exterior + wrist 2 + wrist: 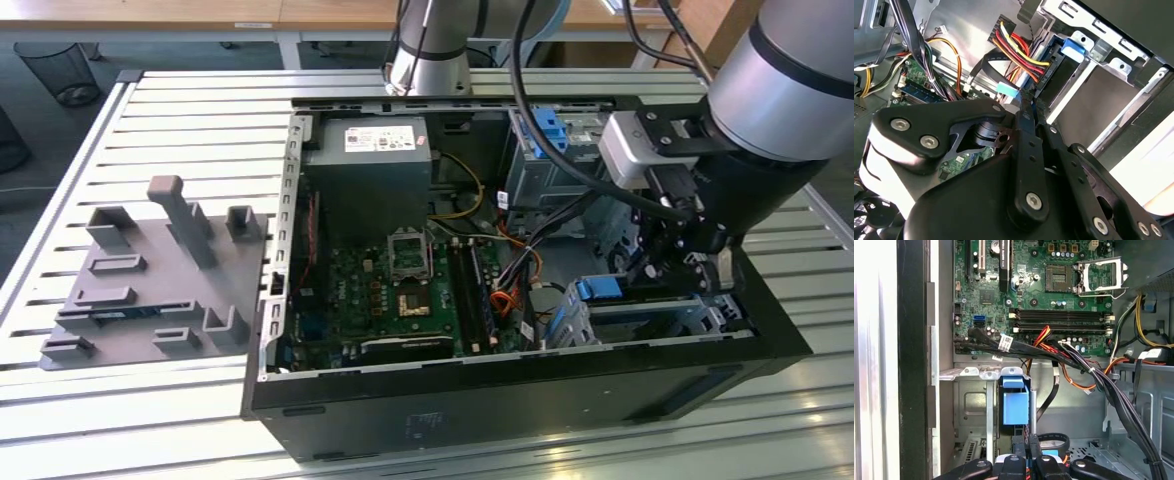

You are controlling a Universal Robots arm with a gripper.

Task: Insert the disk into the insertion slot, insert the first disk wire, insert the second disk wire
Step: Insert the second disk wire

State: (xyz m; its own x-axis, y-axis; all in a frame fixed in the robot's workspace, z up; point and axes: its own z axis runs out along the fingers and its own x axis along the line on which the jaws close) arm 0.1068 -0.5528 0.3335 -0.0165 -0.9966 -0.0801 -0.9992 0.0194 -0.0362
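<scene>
The disk (601, 290) sits in the insertion slot (657, 316), a low silver cage at the case's corner on the exterior view's right. The disk's blue frame (1015, 405) stands between the cage walls (971, 405). My gripper (703, 258) reaches down into the case just behind the cage. Its fingers (1026, 125) are drawn together at a black plug with red, yellow and black wires (1021, 50), which lies against the disk's end beside the blue tab (1073, 48). A light blue plug (1006, 90) lies right beside the fingertips. The gripper (1029, 442) also shows in the first wrist view.
A motherboard (400, 290) fills the case floor, with a grey power supply (367, 160) behind it. A taller bay with a blue tab (541, 130) stands at the back. A black cable bundle (1094, 375) crosses near the cage. A grey fixture plate (147, 280) lies outside the case.
</scene>
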